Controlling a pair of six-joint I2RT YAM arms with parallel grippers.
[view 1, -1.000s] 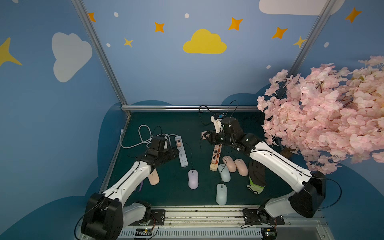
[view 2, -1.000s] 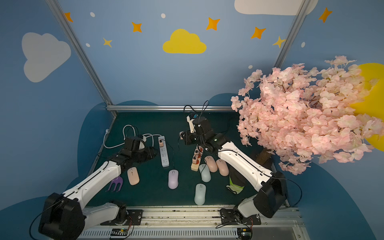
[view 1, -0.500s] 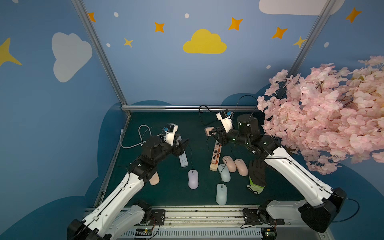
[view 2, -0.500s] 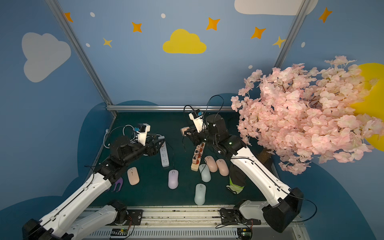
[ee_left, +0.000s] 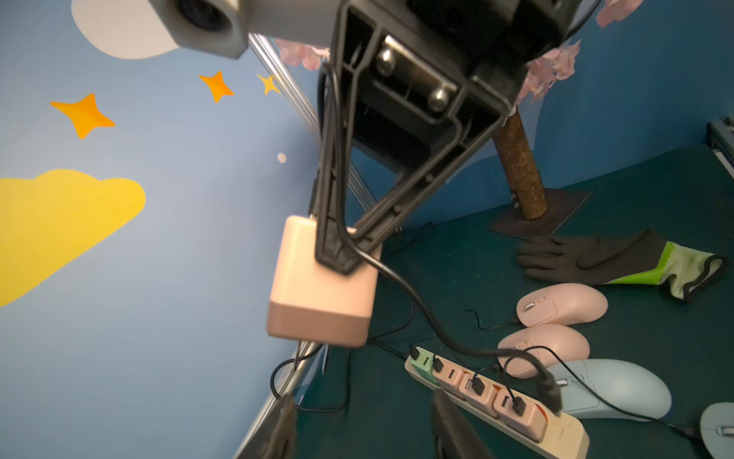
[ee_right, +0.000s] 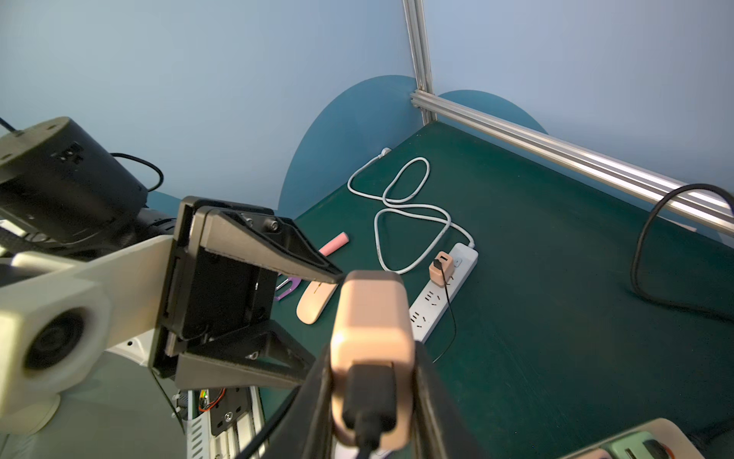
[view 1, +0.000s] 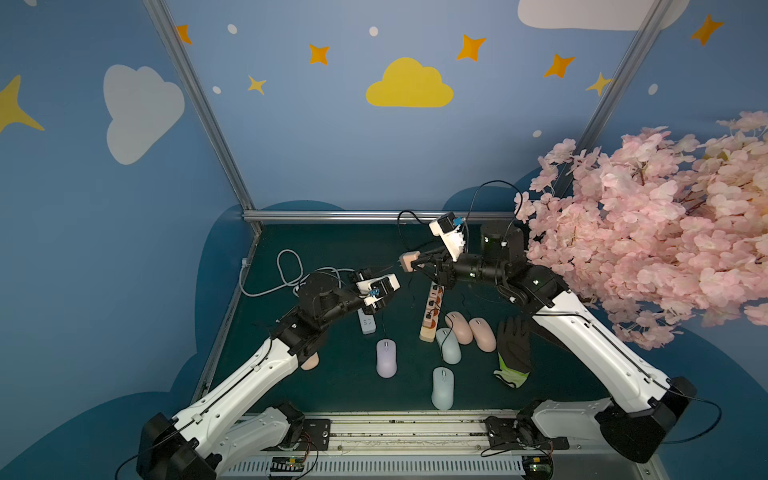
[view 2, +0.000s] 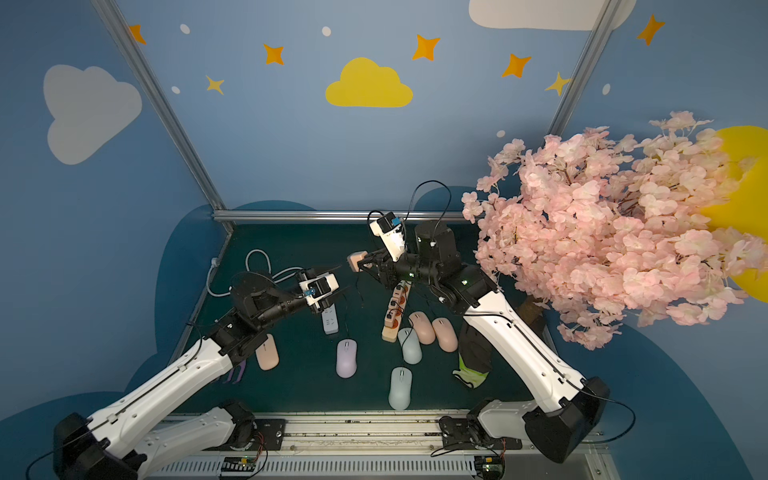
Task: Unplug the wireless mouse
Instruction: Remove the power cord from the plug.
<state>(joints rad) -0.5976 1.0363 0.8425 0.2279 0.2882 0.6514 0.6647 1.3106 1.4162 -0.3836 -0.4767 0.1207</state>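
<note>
We see a staged robot test cell: cloud-painted walls (view 1: 332, 145), aluminium framing (view 1: 332, 216), green surface (view 1: 332, 257), artificial blossom tree (view 1: 644, 232).

The walls (view 1: 332, 145) are blue, with a yellow cloud (view 1: 409, 85) and orange stars (view 1: 319, 54). The table (view 1: 332, 249) is dark green. The charger block (view 1: 409, 262) is pale pink, its cable (ee_right: 369, 401) black. One mouse (view 1: 386, 358) is lilac. The glove (view 1: 513, 338) is black with a lime cuff. The blossoms (view 1: 648, 224) are pink.

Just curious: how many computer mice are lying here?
6: peach mouse by left arm; lilac mouse mid-table; two pink mice and blue mouse beside beige strip; second blue mouse in front.
</note>
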